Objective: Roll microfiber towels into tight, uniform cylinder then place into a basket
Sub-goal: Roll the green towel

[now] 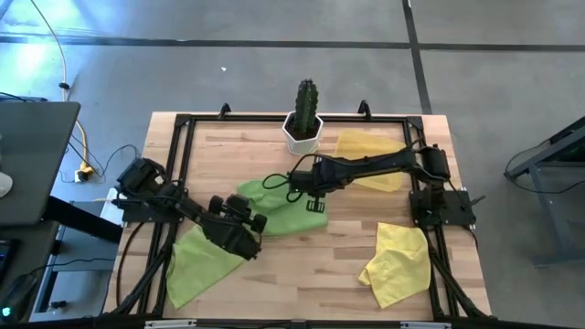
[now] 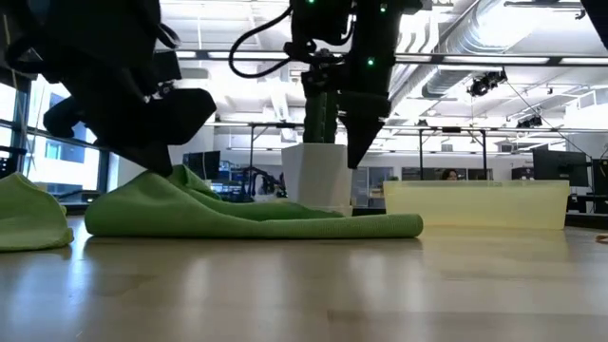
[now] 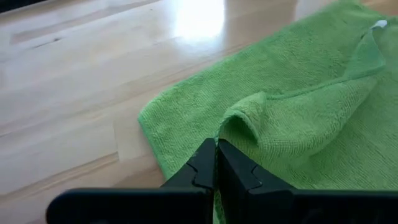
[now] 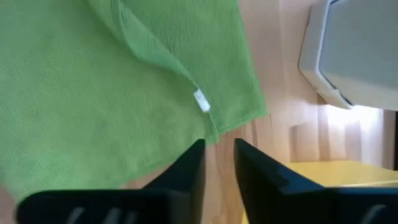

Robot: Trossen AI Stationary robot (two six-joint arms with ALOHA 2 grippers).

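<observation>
Wooden tabletop (image 1: 320, 265) held my green towel (image 1: 283, 208), lengthwise left to right in front of the cactus pot (image 1: 303, 133); left gripper (image 1: 259, 222) pinched its fold, right gripper (image 1: 294, 186) parted, empty.

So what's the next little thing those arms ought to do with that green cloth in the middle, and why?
Probably lower the right gripper onto the green towel edge beside its white tag and close. Its fingers stand apart with nothing between them, just off the cloth's corner, while the left gripper is shut on a raised fold at the other end, and the towel is only partly folded, not rolled.
</observation>
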